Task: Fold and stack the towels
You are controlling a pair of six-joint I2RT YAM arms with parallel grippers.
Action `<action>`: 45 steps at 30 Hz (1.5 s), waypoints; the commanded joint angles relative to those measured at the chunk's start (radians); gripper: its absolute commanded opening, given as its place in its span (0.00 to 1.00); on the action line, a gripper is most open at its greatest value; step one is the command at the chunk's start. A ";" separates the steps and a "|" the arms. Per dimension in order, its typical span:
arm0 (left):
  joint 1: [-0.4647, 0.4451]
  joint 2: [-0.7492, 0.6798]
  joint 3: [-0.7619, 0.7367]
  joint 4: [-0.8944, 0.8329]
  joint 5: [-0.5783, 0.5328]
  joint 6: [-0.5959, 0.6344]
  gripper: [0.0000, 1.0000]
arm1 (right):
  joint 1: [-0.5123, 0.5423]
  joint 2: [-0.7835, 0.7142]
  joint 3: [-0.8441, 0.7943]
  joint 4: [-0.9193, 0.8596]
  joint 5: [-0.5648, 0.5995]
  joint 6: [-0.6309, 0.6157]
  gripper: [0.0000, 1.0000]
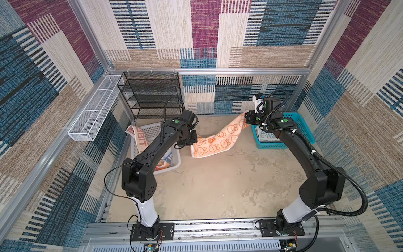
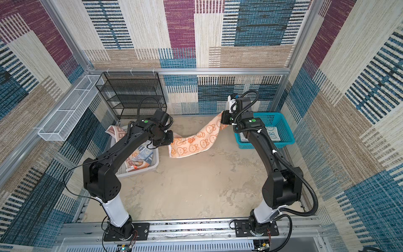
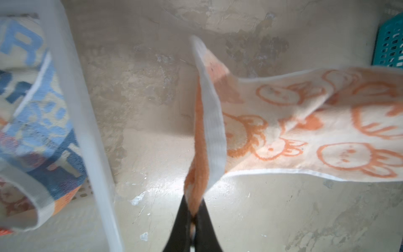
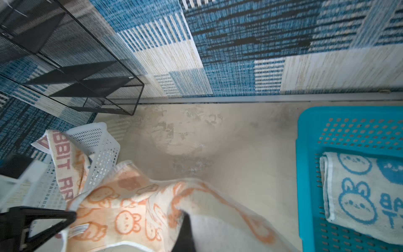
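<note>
In both top views you hold the orange-rabbit towel (image 1: 220, 139) slung between the two arms over the table (image 1: 207, 185), cream with orange faces and sagging in the middle. Draw the ends apart evenly, then lay it flat before folding.

The left wrist view shows the left gripper (image 3: 193, 209) pinched tight on one corner.

In the right wrist view the right gripper (image 4: 185, 220) is clamped on the other end, near the blue basket (image 4: 309, 174) holding a folded blue-rabbit towel (image 4: 359, 196).
</note>
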 commanded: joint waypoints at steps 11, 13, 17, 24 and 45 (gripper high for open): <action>-0.091 -0.173 -0.391 0.325 0.094 -0.221 0.00 | 0.002 0.399 0.427 -0.161 -0.059 -0.068 0.00; -0.113 -0.201 -0.455 0.378 0.086 -0.264 0.00 | 0.004 0.511 0.546 -0.197 -0.074 -0.066 0.00; -0.174 -0.226 -0.554 0.471 0.056 -0.349 0.00 | 0.021 0.742 0.827 -0.310 -0.065 -0.085 0.00; -0.278 -0.131 -0.617 0.663 0.073 -0.463 0.08 | 0.032 0.917 0.989 -0.413 0.003 -0.106 0.15; -0.326 -0.377 -0.622 0.473 -0.066 -0.335 0.92 | 0.112 0.263 0.233 -0.153 0.345 0.074 0.99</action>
